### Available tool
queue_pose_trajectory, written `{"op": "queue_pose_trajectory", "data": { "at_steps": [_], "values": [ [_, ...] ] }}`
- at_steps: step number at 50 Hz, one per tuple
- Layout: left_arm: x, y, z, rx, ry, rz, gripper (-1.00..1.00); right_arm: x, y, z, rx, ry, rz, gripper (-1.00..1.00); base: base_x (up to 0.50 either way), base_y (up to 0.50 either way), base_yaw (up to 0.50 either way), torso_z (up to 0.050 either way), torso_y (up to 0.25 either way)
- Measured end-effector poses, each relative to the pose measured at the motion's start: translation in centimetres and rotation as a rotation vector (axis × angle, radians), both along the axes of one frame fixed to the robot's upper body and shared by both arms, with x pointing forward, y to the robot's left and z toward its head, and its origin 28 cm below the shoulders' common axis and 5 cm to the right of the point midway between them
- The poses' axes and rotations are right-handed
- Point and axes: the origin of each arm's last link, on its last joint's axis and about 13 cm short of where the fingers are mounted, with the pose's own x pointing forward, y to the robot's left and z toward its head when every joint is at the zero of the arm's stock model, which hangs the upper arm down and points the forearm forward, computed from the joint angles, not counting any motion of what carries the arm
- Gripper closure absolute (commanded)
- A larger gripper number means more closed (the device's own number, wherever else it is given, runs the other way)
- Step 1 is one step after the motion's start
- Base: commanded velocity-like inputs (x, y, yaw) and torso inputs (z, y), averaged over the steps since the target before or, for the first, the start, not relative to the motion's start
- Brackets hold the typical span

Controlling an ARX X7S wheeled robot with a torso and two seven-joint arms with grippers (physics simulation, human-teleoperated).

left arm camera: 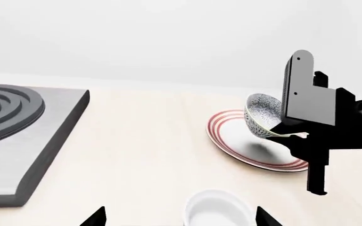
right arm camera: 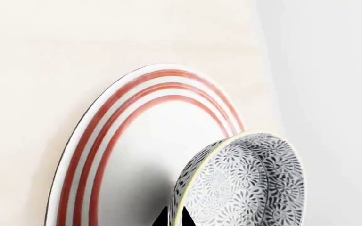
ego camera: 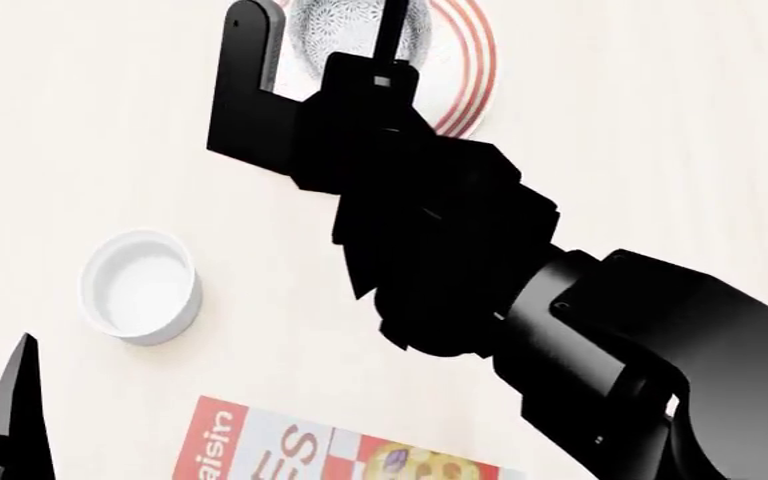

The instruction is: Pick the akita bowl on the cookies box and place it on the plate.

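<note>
My right gripper [right arm camera: 176, 217] is shut on the rim of the akita bowl [right arm camera: 250, 183], one fingertip inside and one outside. The speckled bowl [left arm camera: 263, 115] hangs tilted just above the plate [left arm camera: 231, 143], casting a shadow on it. In the head view the bowl [ego camera: 344, 25] and the red-ringed plate [ego camera: 475, 60] sit at the top, mostly hidden by the right arm and gripper [ego camera: 387, 40]. The cookies box [ego camera: 331, 450] lies at the bottom edge with nothing on the part that shows. My left gripper [left arm camera: 181, 220] is open, its tips wide apart.
A small plain white cup [ego camera: 140, 285] stands between the box and the plate, just ahead of the left fingertips [left arm camera: 266, 217]. A grey stove slab [left arm camera: 24, 141] with a ringed burner lies off to one side. The tabletop [ego camera: 651, 150] is pale wood.
</note>
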Motion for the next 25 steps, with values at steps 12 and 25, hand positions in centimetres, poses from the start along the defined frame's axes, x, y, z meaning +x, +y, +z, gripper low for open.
{"op": "queue_pose_trajectory", "data": {
  "at_steps": [12, 25],
  "values": [
    [0.0, 0.0, 0.0, -0.003, 0.004, 0.0, -1.0, 0.6, 0.2, -0.9, 0.008, 0.01, -0.003, 1.0, 0.0, 0.0, 0.0, 0.0, 0.0],
    [0.0, 0.0, -0.1, -0.004, 0.01, 0.0, -1.0, 1.0, 0.6, -1.4, 0.003, 0.004, 0.004, 1.0, 0.0, 0.0, 0.0, 0.0, 0.0]
  ]
}}
